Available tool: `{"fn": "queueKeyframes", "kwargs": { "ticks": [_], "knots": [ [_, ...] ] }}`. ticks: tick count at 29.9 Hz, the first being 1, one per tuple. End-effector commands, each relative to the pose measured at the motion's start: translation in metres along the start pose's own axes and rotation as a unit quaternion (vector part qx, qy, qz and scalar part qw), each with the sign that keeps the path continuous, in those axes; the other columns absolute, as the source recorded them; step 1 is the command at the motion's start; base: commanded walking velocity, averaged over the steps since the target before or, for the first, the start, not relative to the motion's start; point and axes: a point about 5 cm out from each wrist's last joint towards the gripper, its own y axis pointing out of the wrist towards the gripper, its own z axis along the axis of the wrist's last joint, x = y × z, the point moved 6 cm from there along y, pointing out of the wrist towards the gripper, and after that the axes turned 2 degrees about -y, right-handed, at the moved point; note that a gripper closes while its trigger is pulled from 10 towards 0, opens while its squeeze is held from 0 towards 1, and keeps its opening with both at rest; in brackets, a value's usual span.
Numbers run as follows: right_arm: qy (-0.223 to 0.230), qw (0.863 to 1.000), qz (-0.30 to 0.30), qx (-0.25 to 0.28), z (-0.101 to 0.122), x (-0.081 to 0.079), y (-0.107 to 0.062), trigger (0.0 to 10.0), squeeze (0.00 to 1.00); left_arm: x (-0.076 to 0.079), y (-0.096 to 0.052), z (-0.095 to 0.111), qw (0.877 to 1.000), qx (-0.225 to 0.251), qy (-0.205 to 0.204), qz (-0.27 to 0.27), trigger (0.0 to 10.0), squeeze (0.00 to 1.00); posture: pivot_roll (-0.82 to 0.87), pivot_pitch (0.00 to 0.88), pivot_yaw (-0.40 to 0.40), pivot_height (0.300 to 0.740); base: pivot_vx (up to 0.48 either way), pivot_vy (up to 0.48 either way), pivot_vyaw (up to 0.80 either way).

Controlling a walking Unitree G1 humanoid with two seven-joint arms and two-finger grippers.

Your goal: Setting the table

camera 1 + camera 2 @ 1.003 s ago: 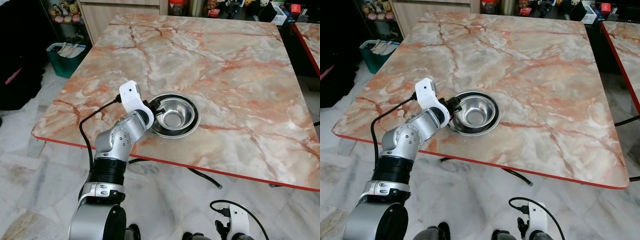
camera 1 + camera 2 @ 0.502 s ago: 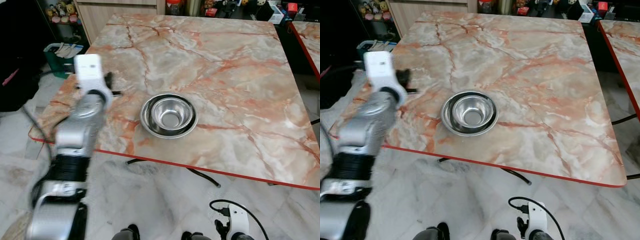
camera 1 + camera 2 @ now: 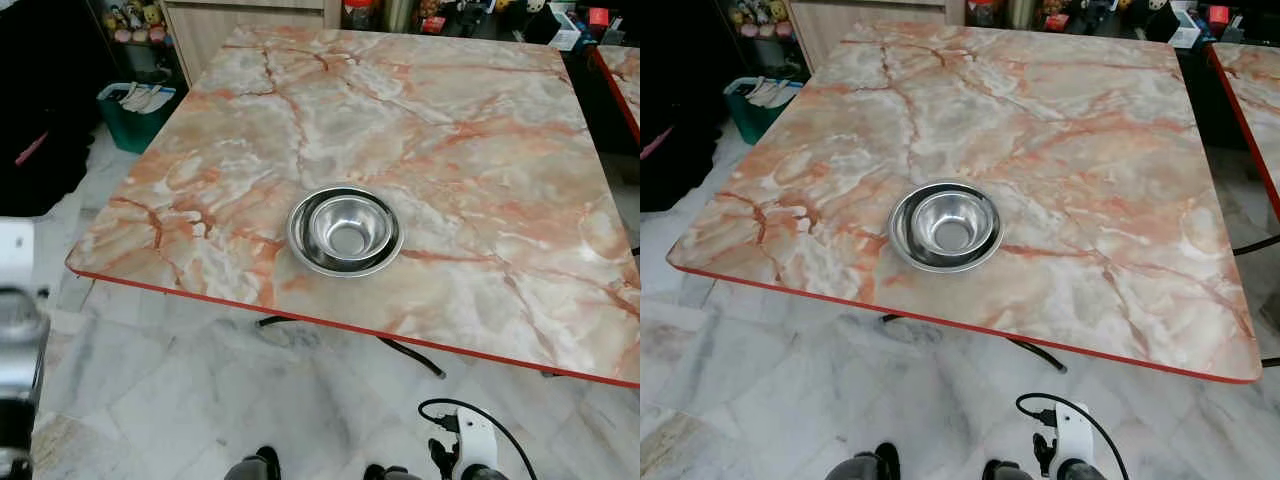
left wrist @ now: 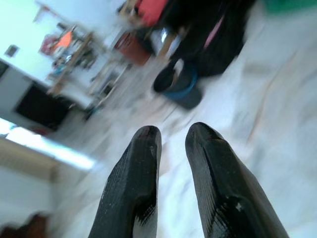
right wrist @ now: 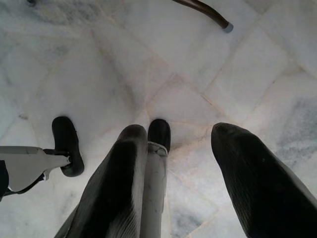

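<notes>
Two shiny steel bowls, a smaller one inside a larger one, stand upright on the pink marble table [image 3: 480, 150], near its front edge and left of centre. Nothing else touches them. My left arm [image 3: 15, 330] is a blur at the far left, near table level and well away from the bowls. In the left wrist view my left gripper [image 4: 173, 134] is open by a narrow gap, holds nothing, and faces a blurred room. My right gripper [image 5: 183, 131] hangs open over the floor tiles with nothing in it.
The table's red front edge [image 3: 330, 325] runs across in front of me. A black table leg rests on the marble floor under it. A green basket [image 3: 135, 100] stands at the table's left, a second table [image 3: 620, 70] at the right. My feet [image 3: 262, 465] are below.
My left gripper was at the bowls' left rim; it has let go and swung out left off the table. The bowls stay where they were.
</notes>
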Motion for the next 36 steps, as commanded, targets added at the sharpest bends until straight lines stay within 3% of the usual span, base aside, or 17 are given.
{"fn": "queueKeyframes", "kwargs": {
  "ticks": [1,2,3,6,7,8,9,13,15,22,28,32,36],
  "knots": [
    [0.003,1.0,-0.002,-0.014,-0.011,0.001,-0.002,10.0,0.0,-0.003,-0.002,-0.023,0.999,-0.018,0.04,0.012,10.0,0.0,0.06,0.159,0.027,0.74,0.0,0.0,0.0],
    [0.003,1.0,-0.002,-0.014,-0.011,0.001,-0.002,10.0,0.0,0.0,-0.006,-0.047,0.997,-0.045,0.057,0.008,10.0,0.0,0.06,0.154,0.031,0.74,0.0,0.0,0.0],
    [0.004,1.0,-0.002,-0.014,-0.011,0.001,-0.002,10.0,0.0,0.002,-0.008,-0.058,0.996,-0.057,0.064,0.005,10.0,0.0,0.06,0.154,0.031,0.74,0.0,0.0,0.0],
    [0.004,1.0,-0.002,-0.014,-0.011,0.001,-0.002,10.0,0.0,0.002,-0.008,-0.059,0.996,-0.057,0.065,0.006,10.0,0.0,0.06,0.154,0.031,0.74,0.0,0.0,0.0],
    [0.004,1.0,-0.002,-0.014,-0.011,0.001,-0.002,10.0,0.0,0.009,-0.013,-0.076,0.995,-0.082,0.061,-0.008,10.0,0.0,0.05,0.149,0.034,0.74,0.0,0.0,0.0],
    [0.004,1.0,-0.003,-0.015,-0.012,0.0,-0.002,10.0,0.0,0.025,-0.026,-0.105,0.99,-0.125,0.051,-0.037,10.0,0.0,0.06,0.144,0.036,0.74,0.0,0.0,0.0],
    [0.004,1.0,-0.003,-0.016,-0.013,0.0,-0.002,10.0,0.0,0.034,-0.033,-0.117,0.987,-0.141,0.051,-0.055,10.0,0.0,0.05,0.139,0.038,0.74,0.0,0.0,0.0],
    [0.005,1.0,-0.003,-0.016,-0.014,0.0,-0.002,10.0,0.0,0.058,-0.051,-0.14,0.978,-0.175,0.041,-0.102,10.0,0.0,0.04,0.136,0.04,0.74,0.0,0.0,0.0],
    [0.006,1.0,-0.004,-0.016,-0.014,0.0,-0.002,10.0,0.0,0.08,-0.069,-0.153,0.969,-0.196,0.035,-0.145,10.0,0.0,0.04,0.134,0.041,0.74,0.0,0.0,0.0],
    [0.004,1.0,-0.003,-0.018,-0.015,0.001,-0.003,10.0,0.0,0.105,-0.091,-0.166,0.957,-0.22,0.032,-0.185,10.0,0.0,0.04,0.127,0.037,0.74,0.0,0.0,0.0],
    [0.003,1.0,-0.003,-0.018,-0.015,0.001,-0.003,10.0,0.0,0.159,-0.124,-0.16,0.925,-0.23,-0.049,-0.298,10.0,0.0,0.04,0.137,0.033,0.74,0.0,0.0,0.0],
    [0.004,1.0,-0.003,-0.016,-0.014,0.002,-0.003,10.0,0.0,0.173,-0.139,-0.163,0.909,-0.264,-0.104,-0.304,10.0,0.0,0.03,0.149,0.029,0.74,0.0,0.0,0.0],
    [0.008,1.0,-0.005,-0.013,-0.013,0.003,-0.003,10.0,0.0,0.193,-0.154,-0.152,0.891,-0.264,-0.161,-0.333,10.0,0.0,0.02,0.163,0.019,0.74,0.0,0.0,0.0]
  ]
}}
